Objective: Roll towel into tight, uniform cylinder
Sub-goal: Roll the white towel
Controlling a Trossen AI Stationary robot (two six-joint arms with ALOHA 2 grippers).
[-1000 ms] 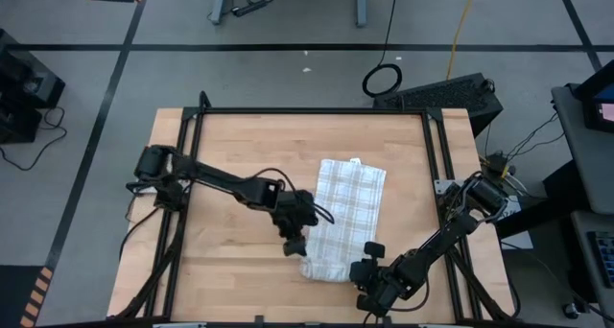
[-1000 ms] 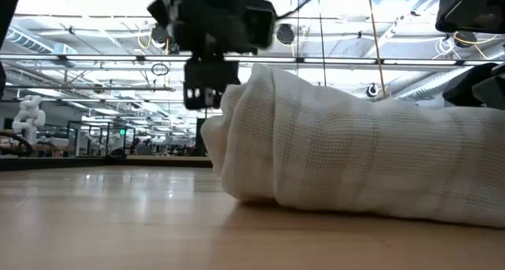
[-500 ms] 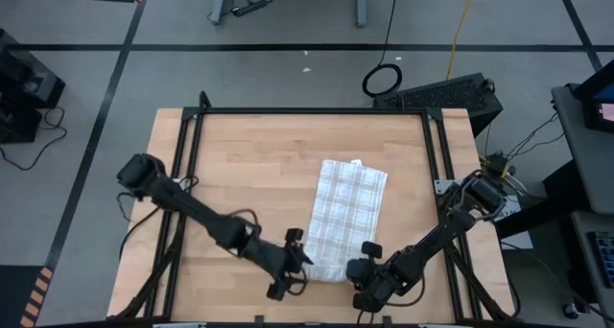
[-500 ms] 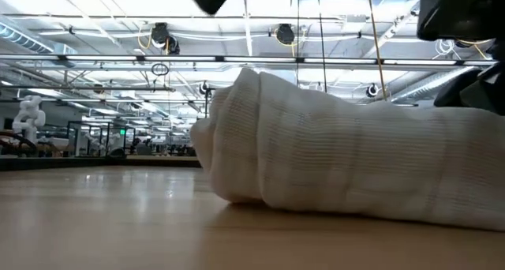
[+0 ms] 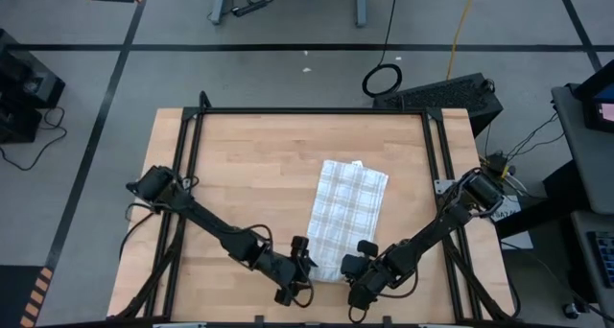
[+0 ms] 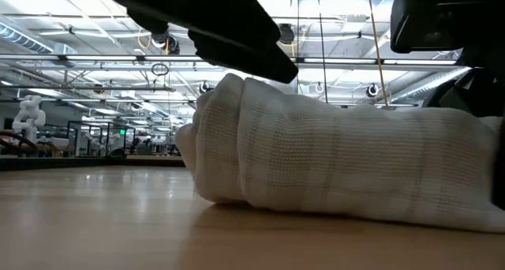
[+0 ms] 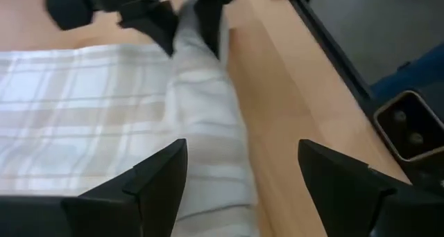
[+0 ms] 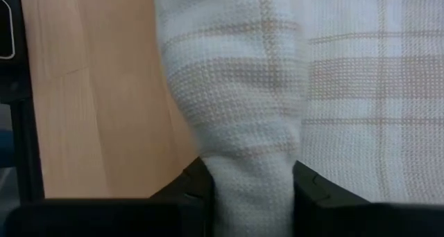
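On the wooden table (image 5: 249, 165), toward its near right part, lies the towel (image 5: 347, 205), white with a faint beige check. Its near end is rolled up into a thick bundle, while the rest lies flat and stretches away toward the far edge. From table height, the roll looks plump and slightly uneven, resting directly on the wood.

Both dark arms reach down to the rolled end, one at each side. The left claw (image 5: 299, 269) sits at the left end of the roll with its fingers (image 7: 146, 188) spread wide, one on either side of the bundle, clear of the cloth and gripping nothing. The right claw (image 5: 351, 267) is at the opposite end, its fingers (image 8: 316, 192) clenched on the rolled cloth, which bunches up between them.

Beyond the table is a grey floor with black tape lines.
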